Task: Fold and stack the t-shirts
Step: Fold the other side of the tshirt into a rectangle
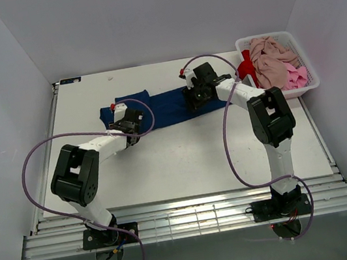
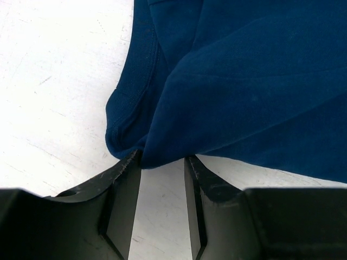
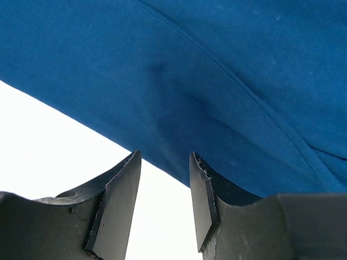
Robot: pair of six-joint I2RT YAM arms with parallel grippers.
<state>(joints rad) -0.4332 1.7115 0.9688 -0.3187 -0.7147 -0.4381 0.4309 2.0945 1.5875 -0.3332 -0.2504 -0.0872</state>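
Observation:
A navy blue t-shirt point(image 1: 165, 108) lies as a long band across the far middle of the table. My left gripper point(image 1: 131, 115) is at its left end. In the left wrist view the left gripper point(image 2: 162, 157) is open, with a rounded fold of navy cloth point(image 2: 244, 81) just at the fingertips and bare table between the fingers. My right gripper point(image 1: 194, 102) is over the shirt's near edge, right of its middle. Seen from the right wrist, the right gripper point(image 3: 165, 154) is open too, its tips at the edge of the navy cloth point(image 3: 217, 70). Neither gripper holds anything.
A white slotted basket point(image 1: 299, 39) stands at the far right corner, holding a dusty pink-beige tee point(image 1: 272, 65), a bright pink one point(image 1: 296, 76) and a red one point(image 1: 249, 73). Grey walls close in the table on three sides.

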